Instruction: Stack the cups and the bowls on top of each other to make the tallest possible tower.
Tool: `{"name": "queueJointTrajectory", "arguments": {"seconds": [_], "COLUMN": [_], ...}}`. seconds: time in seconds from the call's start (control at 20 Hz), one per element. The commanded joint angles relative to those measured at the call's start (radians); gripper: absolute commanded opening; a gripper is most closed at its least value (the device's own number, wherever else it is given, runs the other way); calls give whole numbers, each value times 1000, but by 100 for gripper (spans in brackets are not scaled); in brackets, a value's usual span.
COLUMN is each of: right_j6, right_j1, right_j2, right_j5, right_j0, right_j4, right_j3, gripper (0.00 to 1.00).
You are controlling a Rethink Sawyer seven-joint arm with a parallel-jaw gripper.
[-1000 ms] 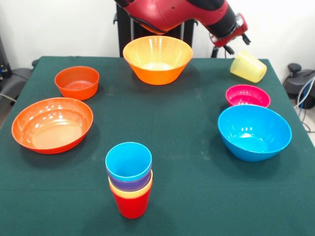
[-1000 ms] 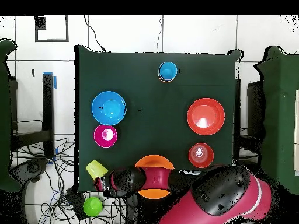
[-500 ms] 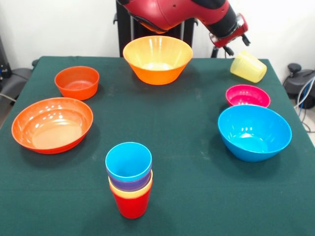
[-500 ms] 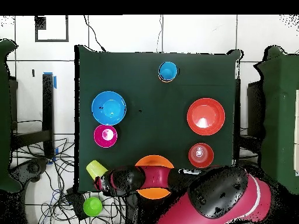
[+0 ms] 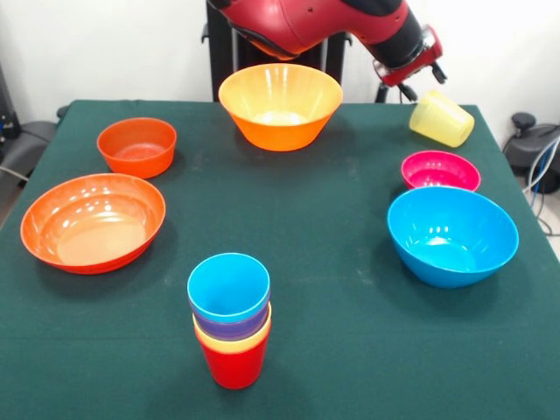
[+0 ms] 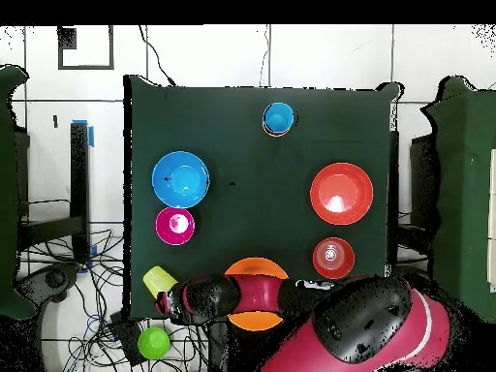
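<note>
— How far along is it, would you say?

— Early. Four cups are nested near the front camera's edge of the table: a red cup [image 5: 233, 363] at the bottom, a yellow-orange one, a purple one, and a blue cup [image 5: 228, 287] on top. That little tower [image 5: 231, 319] is all that is built.

— And the rest?

— All five bowls sit loose and apart. The big yellow-orange bowl [image 5: 280, 105] is at the far side, the small orange bowl [image 5: 136, 146] and the wide orange bowl [image 5: 93, 221] on one side, the pink bowl [image 5: 440, 170] and the big blue bowl [image 5: 452, 234] on the other. The pale yellow cup [image 5: 442, 118] lies tipped over at the far corner.

— Is the arm holding it?

— I judge not. The gripper [image 5: 418, 79] hangs just beside that cup, its fingers spread and empty.

— Does looking down from above add anything?

— Yes. A green cup [image 6: 153, 342] shows beyond the table edge [image 6: 262, 89], near the robot's base, hidden from across the table. From there the tower [image 6: 278, 119] is only a blue circle, its layers unseen.
</note>
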Motion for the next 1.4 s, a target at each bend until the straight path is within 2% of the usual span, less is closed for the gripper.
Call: {"name": "queueJointTrajectory", "arguments": {"seconds": [0.05, 0.85, 1.4], "right_j6": [109, 98, 89], "right_j1": [31, 76, 50], "right_j2": [55, 62, 62], "right_j5": [-105, -162, -180], "right_j0": [-2, -15, -11], "right_j4": [-10, -38, -47], "right_j3": [-115, -126, -129], "gripper": [100, 100, 100]}}
